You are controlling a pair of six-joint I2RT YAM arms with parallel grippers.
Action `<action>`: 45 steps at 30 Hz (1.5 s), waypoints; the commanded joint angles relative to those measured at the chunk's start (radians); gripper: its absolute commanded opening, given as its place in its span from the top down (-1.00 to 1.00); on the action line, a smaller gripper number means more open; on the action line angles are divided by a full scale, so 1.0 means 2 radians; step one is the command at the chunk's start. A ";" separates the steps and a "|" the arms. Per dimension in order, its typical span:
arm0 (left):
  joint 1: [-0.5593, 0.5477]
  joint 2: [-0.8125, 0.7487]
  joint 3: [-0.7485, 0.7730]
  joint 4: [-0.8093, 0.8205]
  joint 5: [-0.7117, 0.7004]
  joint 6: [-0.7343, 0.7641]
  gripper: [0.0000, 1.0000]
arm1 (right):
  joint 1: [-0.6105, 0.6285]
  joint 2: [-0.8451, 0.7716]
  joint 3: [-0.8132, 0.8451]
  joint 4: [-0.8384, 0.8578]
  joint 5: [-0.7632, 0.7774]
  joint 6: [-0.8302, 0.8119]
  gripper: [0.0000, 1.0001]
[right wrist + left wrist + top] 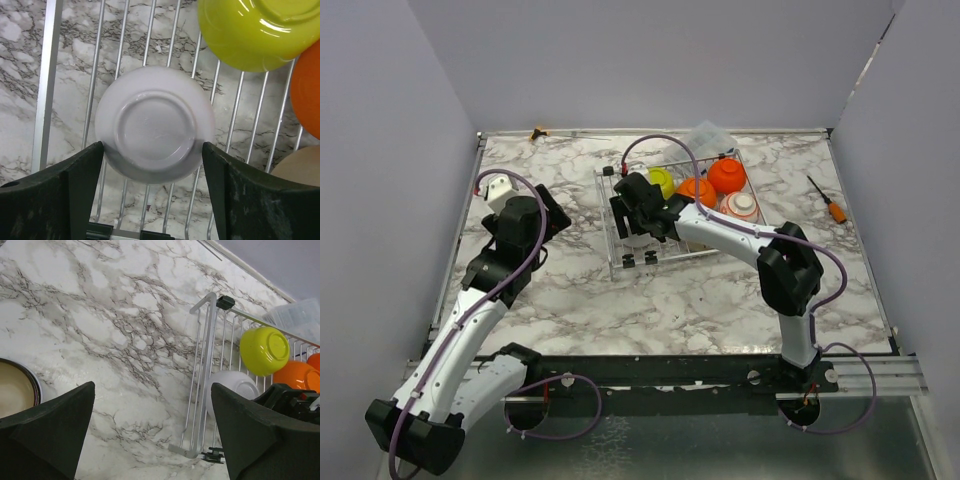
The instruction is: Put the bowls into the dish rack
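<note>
Right pincer point(152, 145) spread wide, matte black fingers point(70, 195) at either flank of white bowl point(155, 131). Touching or just clear: not determinable.

White bowl: glossy, round, inverted, foot ring facing up, seated on wires at front-left corner of dish rack point(50, 75).

Dish rack: silver wire grid with flat outer rail and black corner feet, rectangular, lying flat on marble-patterned bench point(570, 300). Long axis left to right across bench, wires running front to back.

Lime-yellow bowl point(260, 30): glossy, tipped over, foot ring showing, behind and to right of white bowl. Orange bowl point(697, 190) just right of it and second orange bowl point(726, 175) farther back, both dome-up. Red-patterned white bowl point(741, 206) at right end of rack.

Left pincer point(152, 385) also wide apart, holding nothing, above bare bench left of rack. Cream-lined bowl with dark rim point(12, 387) upright on bench, mouth up, outside rack, beside left finger.

Orange-handled screwdriver point(830, 203) lying diagonally on bench, well right of rack.
</note>
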State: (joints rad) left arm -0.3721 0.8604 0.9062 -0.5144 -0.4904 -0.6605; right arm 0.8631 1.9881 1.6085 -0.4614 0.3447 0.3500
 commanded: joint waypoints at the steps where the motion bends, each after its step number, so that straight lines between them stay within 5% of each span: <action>1: 0.003 0.011 -0.002 -0.004 -0.006 0.002 -0.98 | 0.003 0.016 0.003 -0.047 0.078 0.002 -0.55; 14: 0.003 0.032 -0.013 0.007 0.012 -0.007 -0.98 | -0.001 -0.005 -0.043 -0.067 0.168 0.027 -0.44; 23: 0.003 0.036 -0.015 0.009 0.009 -0.006 -0.98 | -0.005 -0.020 -0.037 -0.085 0.171 0.044 -0.45; 30: 0.003 0.040 -0.013 0.009 0.006 -0.004 -0.98 | -0.005 -0.038 -0.029 -0.035 0.141 0.013 -0.68; 45: 0.003 0.040 -0.066 -0.041 -0.072 -0.057 -0.91 | -0.023 -0.006 -0.033 0.005 0.165 0.007 -0.66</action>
State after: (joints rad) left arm -0.3721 0.9428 0.8093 -0.5323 -0.5240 -0.7128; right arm 0.8379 1.9541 1.5673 -0.5022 0.6395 0.3729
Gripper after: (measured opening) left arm 0.954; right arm 0.838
